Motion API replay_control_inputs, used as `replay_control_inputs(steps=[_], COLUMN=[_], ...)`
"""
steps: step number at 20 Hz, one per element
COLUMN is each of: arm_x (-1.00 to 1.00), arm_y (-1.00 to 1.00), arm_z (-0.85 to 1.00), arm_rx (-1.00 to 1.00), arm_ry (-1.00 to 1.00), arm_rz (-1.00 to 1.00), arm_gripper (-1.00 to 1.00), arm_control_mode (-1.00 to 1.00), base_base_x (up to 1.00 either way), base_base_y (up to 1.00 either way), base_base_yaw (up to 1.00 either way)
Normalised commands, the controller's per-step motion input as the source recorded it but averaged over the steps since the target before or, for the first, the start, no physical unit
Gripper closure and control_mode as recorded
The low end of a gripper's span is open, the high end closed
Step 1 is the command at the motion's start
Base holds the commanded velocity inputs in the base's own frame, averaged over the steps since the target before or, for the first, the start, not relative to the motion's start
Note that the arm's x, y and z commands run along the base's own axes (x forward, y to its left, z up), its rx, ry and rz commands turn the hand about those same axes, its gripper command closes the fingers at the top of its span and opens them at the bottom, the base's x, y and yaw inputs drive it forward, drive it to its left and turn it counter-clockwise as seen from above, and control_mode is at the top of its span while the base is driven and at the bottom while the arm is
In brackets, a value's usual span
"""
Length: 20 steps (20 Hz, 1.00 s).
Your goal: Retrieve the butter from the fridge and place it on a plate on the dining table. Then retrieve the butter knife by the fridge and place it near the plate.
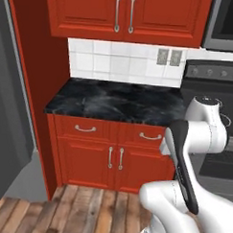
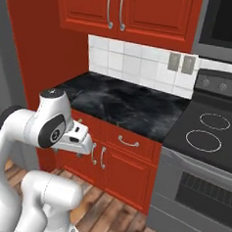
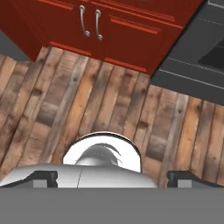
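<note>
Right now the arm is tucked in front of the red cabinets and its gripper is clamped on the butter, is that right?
Not quite. The gripper is open and holds nothing; the hand view shows only the robot's own white arm and base between its fingertips. The arm is indeed tucked in front of the red cabinets.

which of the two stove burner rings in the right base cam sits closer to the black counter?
The front burner ring: it lies lower in the right base view, toward the stove's front edge, and closest to the black marble counter. The rear burner ring sits farther right, toward the control panel.
</note>
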Motion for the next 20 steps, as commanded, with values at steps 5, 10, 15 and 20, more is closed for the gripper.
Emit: replay_control_inputs(steps=[5, 10, 15, 20], arm_x=[0.00, 0.00, 0.00, 0.00], arm_y=[0.00, 0.00, 0.00, 0.00], arm_z=[0.00, 0.00, 0.00, 0.00], arm_rx=[0.00, 0.00, 0.00, 0.00], arm_ry=[0.00, 0.00, 0.00, 0.00], arm_rz=[0.00, 0.00, 0.00, 0.00], arm_gripper=[-1.00, -1.00, -1.00, -1.00], arm_control_mode=[1.00, 1.00, 1.00, 1.00], base_base_x=[0.80, 0.78, 0.79, 0.65], base_base_y=[0.32, 0.57, 0.35, 0.00], base_base_yaw=[-0.03, -0.09, -0.05, 0.00])
